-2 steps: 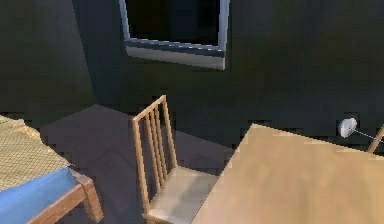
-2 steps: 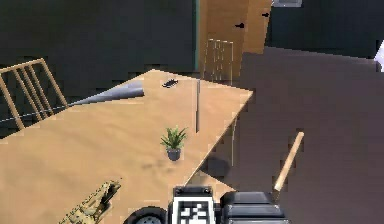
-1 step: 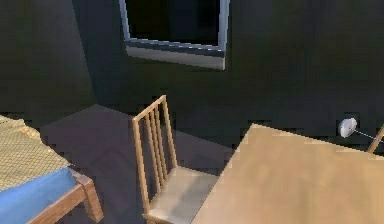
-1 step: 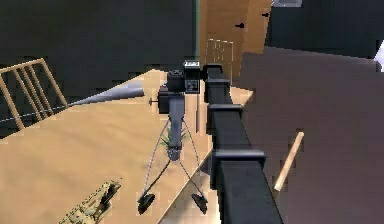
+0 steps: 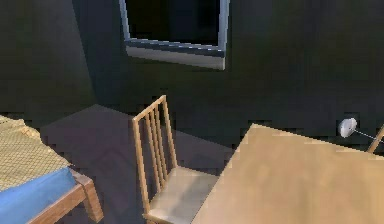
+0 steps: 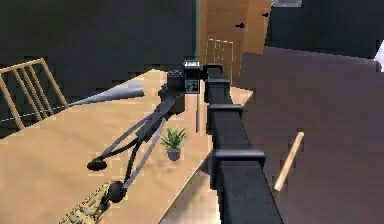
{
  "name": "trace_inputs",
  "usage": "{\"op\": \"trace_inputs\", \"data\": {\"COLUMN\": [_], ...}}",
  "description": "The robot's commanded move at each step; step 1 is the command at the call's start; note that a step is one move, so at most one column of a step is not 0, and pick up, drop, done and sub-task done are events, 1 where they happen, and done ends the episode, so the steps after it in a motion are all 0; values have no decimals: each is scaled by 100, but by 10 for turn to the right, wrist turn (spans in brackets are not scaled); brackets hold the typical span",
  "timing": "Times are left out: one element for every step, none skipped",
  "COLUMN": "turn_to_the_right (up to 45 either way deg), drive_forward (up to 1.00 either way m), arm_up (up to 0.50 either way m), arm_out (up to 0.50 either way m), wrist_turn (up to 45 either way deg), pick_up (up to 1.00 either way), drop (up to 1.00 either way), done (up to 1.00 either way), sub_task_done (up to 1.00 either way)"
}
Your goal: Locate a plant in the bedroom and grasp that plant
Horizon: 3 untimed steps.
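A small green plant in a grey pot [image 6: 173,143] stands on the wooden table [image 6: 60,160], just left of the dark arm bar. The arm rises from the arm side view's bottom edge to two white marked squares [image 6: 190,68]. Left of them is the gripper [image 6: 168,92], farther out over the table than the plant. A lamp [image 6: 135,135] with a grey cone shade [image 6: 115,95] is behind the gripper, whose two dark fingers are spread open with nothing between them.
A wooden chair [image 5: 165,165] stands at the table [image 5: 290,180], a bed [image 5: 30,170] lies at the forward view's left, and a dark window [image 5: 175,30] is ahead. A small white round thing [image 5: 348,127] shows just above the table's far edge. The wooden bar right of the arm is the top of a chair's back.
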Motion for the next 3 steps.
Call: {"op": "trace_inputs", "data": {"turn_to_the_right": [0, 0, 0], "drive_forward": [0, 0, 0], "arm_up": [0, 0, 0], "arm_out": [0, 0, 0], "wrist_turn": [450, 450, 330], "pick_up": [0, 0, 0], "drop": [0, 0, 0], "done": [0, 0, 0], "sub_task_done": [0, 0, 0]}}
